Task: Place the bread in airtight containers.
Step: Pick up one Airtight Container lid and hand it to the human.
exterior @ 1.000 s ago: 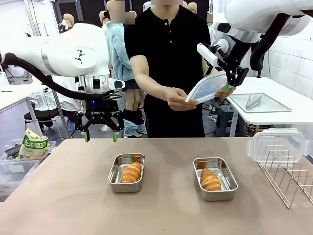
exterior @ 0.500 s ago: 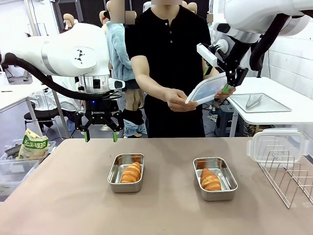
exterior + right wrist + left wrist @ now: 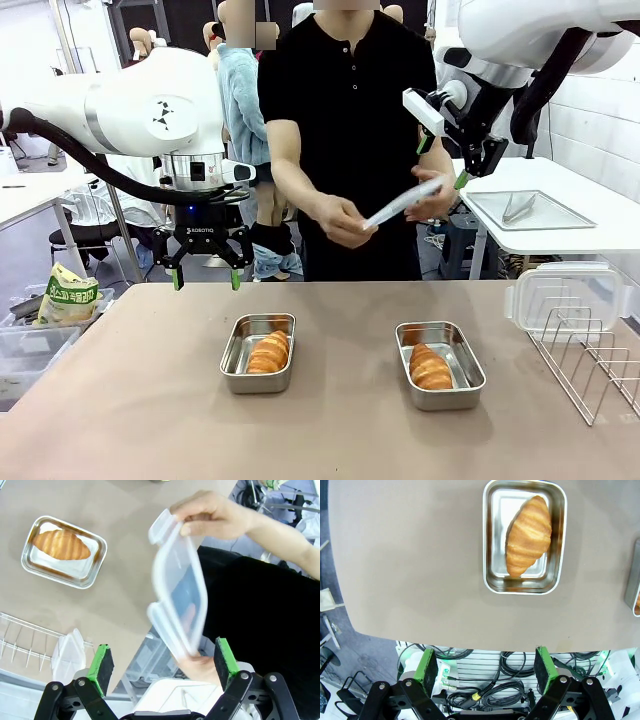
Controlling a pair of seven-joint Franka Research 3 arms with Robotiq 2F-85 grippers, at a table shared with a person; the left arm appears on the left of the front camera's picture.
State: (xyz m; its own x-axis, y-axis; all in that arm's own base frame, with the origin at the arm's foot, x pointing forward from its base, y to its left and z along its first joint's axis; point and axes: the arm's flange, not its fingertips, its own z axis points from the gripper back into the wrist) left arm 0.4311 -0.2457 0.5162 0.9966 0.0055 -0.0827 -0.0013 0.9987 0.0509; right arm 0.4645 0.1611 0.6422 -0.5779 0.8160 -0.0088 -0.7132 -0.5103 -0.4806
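Left gripper [image 3: 205, 275] noted open in front view, hovering beyond left pan [image 3: 232, 365]; bread [image 3: 268, 353] inside. Left wrist: fingers apart, that pan ahead, unlidded. Right wrist: right gripper [image 3: 162, 662] open, lid [image 3: 175, 595] seen between its fingers, held by person's hands [image 3: 215, 516]; second bread [image 3: 61, 545] lies in right pan [image 3: 95, 565].

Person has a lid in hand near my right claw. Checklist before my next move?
1. Bread loaded: ok, left bread lies in left container, right bread in right container.
2. Containers uncovered: ok.
3. Right claw open: ok.
4. Lid in right claw: not ok, the person's hands hold it; pads not touching.
5. Left claw clear: ok, open, raised away from the containers.
6. Second lid reachable: cannot tell; it rests by the wire rack.
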